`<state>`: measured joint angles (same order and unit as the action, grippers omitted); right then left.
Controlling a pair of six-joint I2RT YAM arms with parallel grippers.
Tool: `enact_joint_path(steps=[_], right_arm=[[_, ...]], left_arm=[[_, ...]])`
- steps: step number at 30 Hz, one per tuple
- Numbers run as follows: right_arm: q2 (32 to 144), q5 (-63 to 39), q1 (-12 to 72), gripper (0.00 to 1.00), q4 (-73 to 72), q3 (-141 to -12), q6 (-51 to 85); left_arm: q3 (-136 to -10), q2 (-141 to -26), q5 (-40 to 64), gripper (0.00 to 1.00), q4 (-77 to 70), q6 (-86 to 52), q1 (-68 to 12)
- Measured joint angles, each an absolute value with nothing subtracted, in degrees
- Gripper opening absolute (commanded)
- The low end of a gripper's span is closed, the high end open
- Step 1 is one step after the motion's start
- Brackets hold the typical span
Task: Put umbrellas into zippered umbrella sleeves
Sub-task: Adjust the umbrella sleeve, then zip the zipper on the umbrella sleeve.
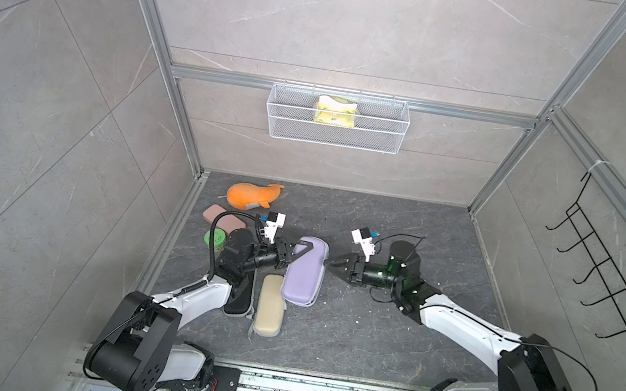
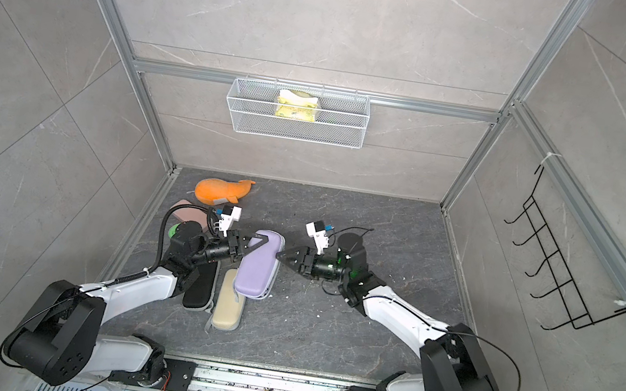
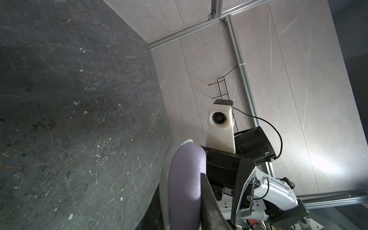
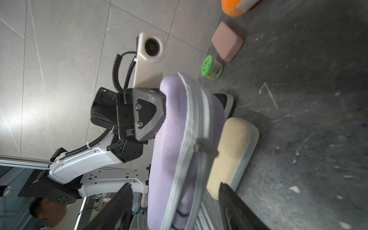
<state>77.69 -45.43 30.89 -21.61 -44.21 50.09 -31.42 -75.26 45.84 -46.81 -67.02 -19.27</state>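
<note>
Holding lavender sleeve [image 1: 304, 273] up above bench [image 1: 366, 330] and cream sleeve [image 1: 270, 312]. Left jaws narrowed, clamped on the sleeve. Right jaws apart, straddling zip edge. Best: pinch zip pull [image 4: 201, 147] squarely, draw along seam, left gripping firm.

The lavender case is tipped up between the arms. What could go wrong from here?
1. The left tool pinches the lavender sleeve near one end only, while the right tool stands open: the sleeve may twist or slip.
2. It sits partly over the cream sleeve, so a drop could knock that aside.
3. The zip pull is small; the right tool may well miss it.
</note>
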Motion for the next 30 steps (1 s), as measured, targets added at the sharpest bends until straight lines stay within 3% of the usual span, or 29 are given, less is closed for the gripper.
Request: enact_joint_path(steps=[4,10,15,30], right_arm=[[73.4,-36.9,30.5,0.50,-6.6,-47.4,34.6],[73.0,-17.6,40.1,0.47,3.1,-48.8,9.7],[75.6,-7.3,43.8,0.40,3.1,-49.5,-4.0],[79.0,1.3,44.4,0.24,0.3,-53.6,-20.7]], left_arm=[[-32.7,-76.1,47.1,0.07,-47.4,-67.1,-18.3],[-32.9,-79.7,48.4,0.05,-50.8,-68.7,-18.9],[-33.0,-81.4,49.1,0.04,-51.0,-68.9,-20.2],[-36.0,-81.6,51.1,0.01,-44.7,-64.0,-21.6]])
